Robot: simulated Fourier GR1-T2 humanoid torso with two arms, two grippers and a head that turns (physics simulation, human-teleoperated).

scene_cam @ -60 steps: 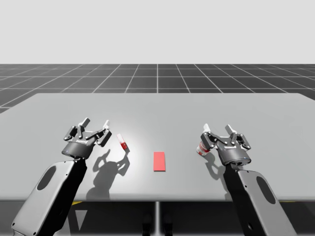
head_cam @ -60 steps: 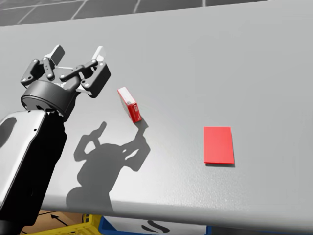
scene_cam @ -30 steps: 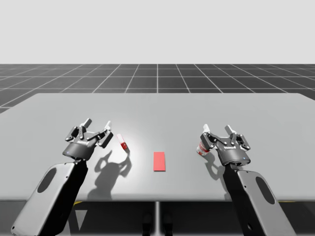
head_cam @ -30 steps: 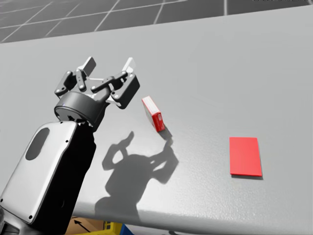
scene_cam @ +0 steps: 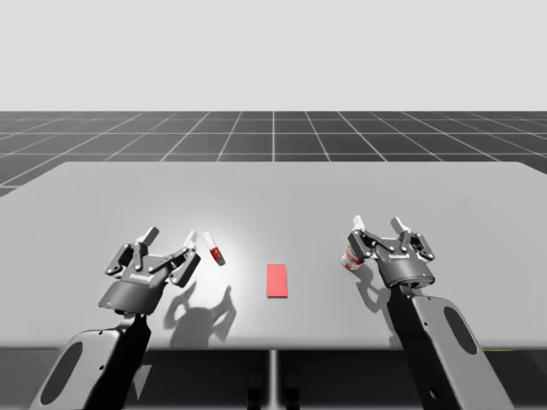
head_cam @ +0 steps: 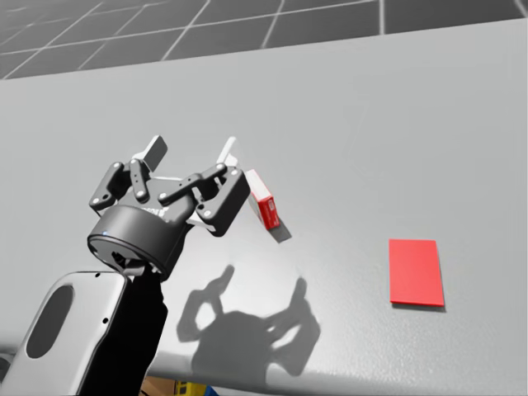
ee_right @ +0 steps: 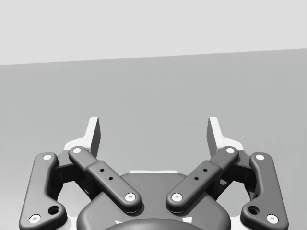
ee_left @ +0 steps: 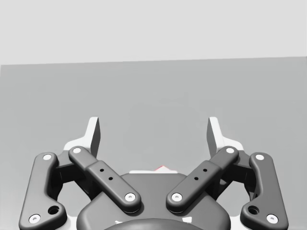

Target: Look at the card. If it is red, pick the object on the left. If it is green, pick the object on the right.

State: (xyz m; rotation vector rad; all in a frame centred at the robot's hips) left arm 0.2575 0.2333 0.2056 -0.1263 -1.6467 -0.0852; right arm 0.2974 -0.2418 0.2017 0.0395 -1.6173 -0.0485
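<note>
Left gripper, fingers apart, hovers near the tabletop's front edge; the red-and-white box, seemingly tilted, sits just to its right, left of the red card.

High, head views: same red card

Right gripper covers most of the red and white object, can't tell its shape. In the left wrist view the left gripper hides the red box except 1 sliver. Left arm and right arm run off the high view's edge.
</note>
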